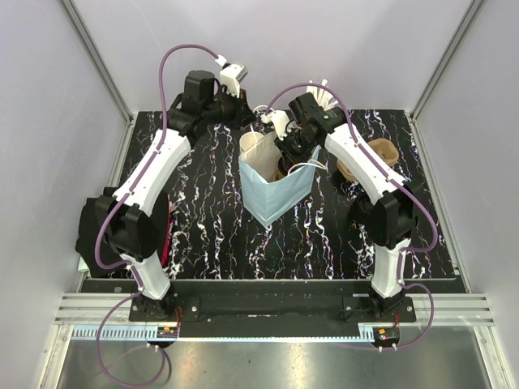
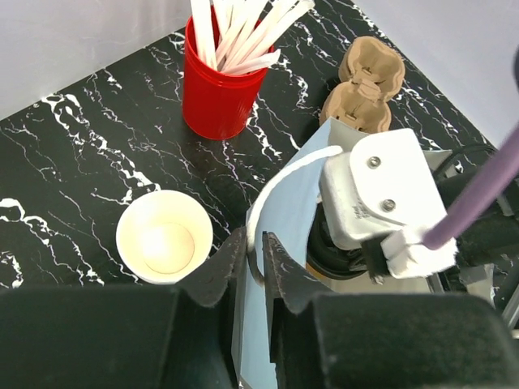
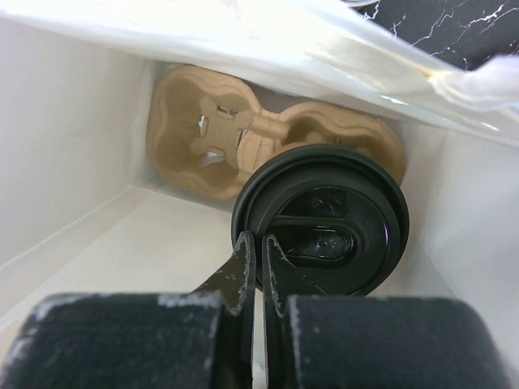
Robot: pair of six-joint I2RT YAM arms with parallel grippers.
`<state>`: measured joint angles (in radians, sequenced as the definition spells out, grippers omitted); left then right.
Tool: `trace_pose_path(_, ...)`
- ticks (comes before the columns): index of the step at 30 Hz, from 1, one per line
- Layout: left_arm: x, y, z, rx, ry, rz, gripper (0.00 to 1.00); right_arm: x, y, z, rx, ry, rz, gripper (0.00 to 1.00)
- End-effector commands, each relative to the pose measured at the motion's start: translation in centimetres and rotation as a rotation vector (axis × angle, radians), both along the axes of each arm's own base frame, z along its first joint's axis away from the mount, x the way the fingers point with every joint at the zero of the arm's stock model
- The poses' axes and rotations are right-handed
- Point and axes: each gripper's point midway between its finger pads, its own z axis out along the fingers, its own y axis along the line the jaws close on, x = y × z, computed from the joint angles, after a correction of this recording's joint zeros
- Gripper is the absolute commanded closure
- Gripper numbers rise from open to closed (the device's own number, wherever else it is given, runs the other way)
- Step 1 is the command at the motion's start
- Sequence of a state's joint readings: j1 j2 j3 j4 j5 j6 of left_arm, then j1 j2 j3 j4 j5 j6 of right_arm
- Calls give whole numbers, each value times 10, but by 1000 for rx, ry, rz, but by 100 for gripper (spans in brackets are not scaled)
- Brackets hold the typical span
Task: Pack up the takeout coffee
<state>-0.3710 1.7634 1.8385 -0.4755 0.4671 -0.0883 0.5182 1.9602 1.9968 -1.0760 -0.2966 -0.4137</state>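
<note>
While closed, right pincer [image 3: 255,241] on lid [image 3: 324,203].

Black white-veined worktop [image 1: 211,231] sits boxed in by pale grey walls [image 1: 284,44], metal posts [image 1: 97,61] at the corners, light soft and even.

Blue bag [image 1: 276,194] on a black table [image 1: 211,235] veined in white.
The bag is pale blue outside and white inside. Its lid [image 3: 324,227] is glossy black, the tray [image 3: 203,134] tan. The cup [image 2: 217,93] is red with white sticks [image 2: 243,36]; cables [image 1: 162,73] are purple.
</note>
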Motion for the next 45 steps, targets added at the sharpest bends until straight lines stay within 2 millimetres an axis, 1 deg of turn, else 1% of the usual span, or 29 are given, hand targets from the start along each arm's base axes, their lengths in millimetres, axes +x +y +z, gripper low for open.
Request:
trace_pose_path(1,11,2,0,-8,-19,32,86,4,5,32,49,-126,19,100)
trace_pose_path(12,19,7,-4,10,-7,75,88,3,5,27,48,-122,23,100)
trace_pose_path(22,19,6,-8,11,4,68,88,7,5,24,52,-141,18,100)
trace_pose_path(45,17,4,-5,6,-3,61,89,9,5,12,39,-131,22,100)
